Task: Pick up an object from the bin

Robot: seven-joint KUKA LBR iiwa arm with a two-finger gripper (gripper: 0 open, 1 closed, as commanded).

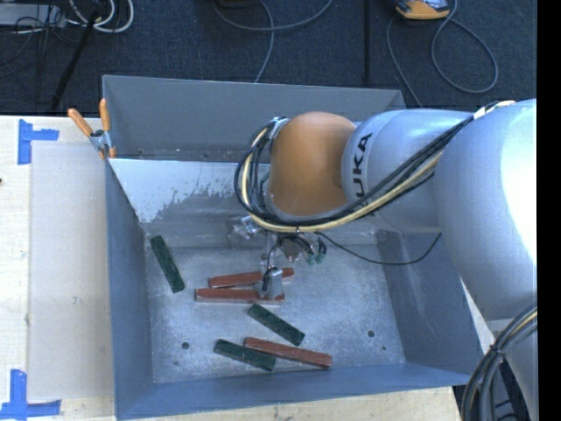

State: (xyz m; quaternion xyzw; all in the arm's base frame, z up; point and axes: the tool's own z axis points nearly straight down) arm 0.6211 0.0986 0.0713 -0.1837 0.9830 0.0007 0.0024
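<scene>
Near the bin (pixel 128 279) centre, the claw (pixel 273 279) hides the right ends of two reddish-brown bars (pixel 223 295) (apart or together, cannot tell).

Pincer (pixel 273 277) covered right end of upper reddish-brown flat bar (pixel 230 281); grip there was unreadable. Orange wrist cover (pixel 302 165) hid part of grey metal bin (pixel 131 261) back wall.

Tool (pixel 273 278) low at centre of bin (pixel 130 305), at right ends of two red-brown bars (pixel 230 295). Dark green strip (pixel 275 324) just nearer; second green strip (pixel 166 264) to left.
</scene>
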